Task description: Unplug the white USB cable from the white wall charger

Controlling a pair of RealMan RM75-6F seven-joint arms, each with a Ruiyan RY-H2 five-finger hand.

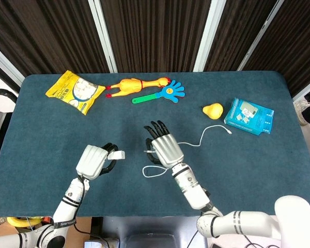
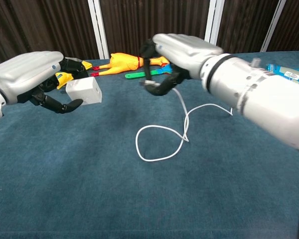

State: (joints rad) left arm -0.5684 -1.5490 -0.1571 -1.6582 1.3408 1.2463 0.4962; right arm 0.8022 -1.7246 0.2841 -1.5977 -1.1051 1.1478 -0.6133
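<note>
My left hand (image 2: pixel 32 79) (image 1: pixel 93 160) grips the white wall charger (image 2: pixel 83 90) (image 1: pixel 115 154) above the table's near left. My right hand (image 2: pixel 182 55) (image 1: pixel 164 147) holds the plug end of the white USB cable (image 2: pixel 162 144) (image 1: pixel 188 144), pinched under its fingers. Plug and charger are apart, with a wide gap between the two hands. The cable hangs from the right hand, loops on the blue cloth and runs off toward the far right, where its other end lies.
At the back lie a yellow snack bag (image 1: pixel 75 91), a rubber chicken (image 1: pixel 134 85) (image 2: pixel 122 62) and a blue hand clapper (image 1: pixel 165 93). A yellow pear toy (image 1: pixel 213 110) and a teal box (image 1: pixel 249 116) sit at the right.
</note>
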